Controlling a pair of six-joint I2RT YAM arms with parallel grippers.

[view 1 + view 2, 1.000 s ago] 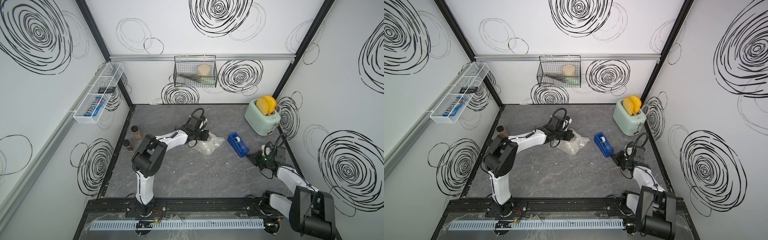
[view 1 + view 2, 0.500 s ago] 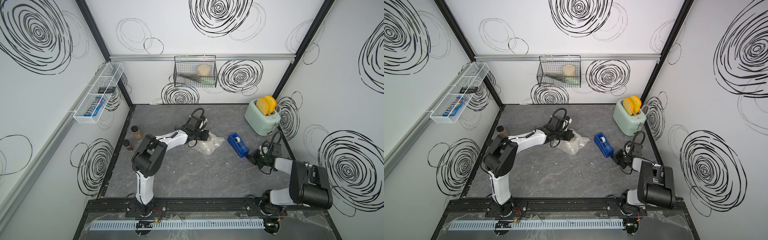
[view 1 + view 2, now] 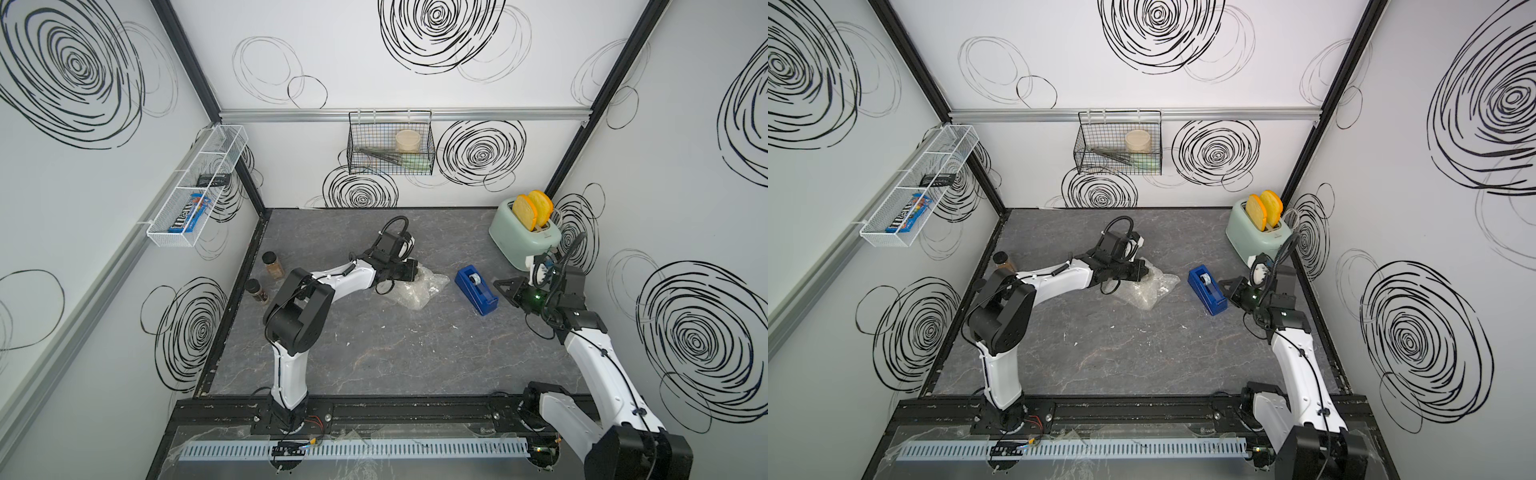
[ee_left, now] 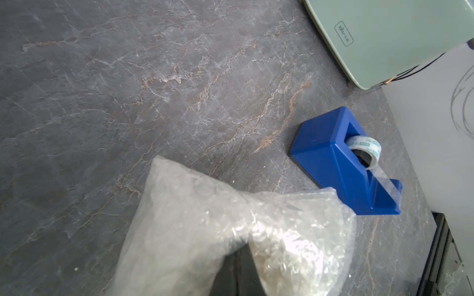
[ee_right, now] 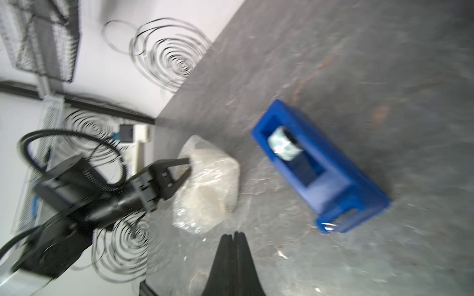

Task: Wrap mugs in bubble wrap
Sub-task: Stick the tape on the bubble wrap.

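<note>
**Left Claw Pinched the Bubble Wrap at Mid-Table**

Two spice jars (image 3: 273, 264) stood by the left wall. The left gripper (image 3: 413, 270), its fingers pressed together, pinched a gathered fold of the crumpled bubble wrap (image 3: 419, 286), which lay near the middle of the grey table (image 3: 374, 353). Whether the mug sat inside could not be told. Just to the right stood the blue tape dispenser (image 3: 476, 289). Beyond it the right gripper (image 3: 497, 284) hung pressed together and empty, near the mint toaster (image 3: 523, 241).
</note>
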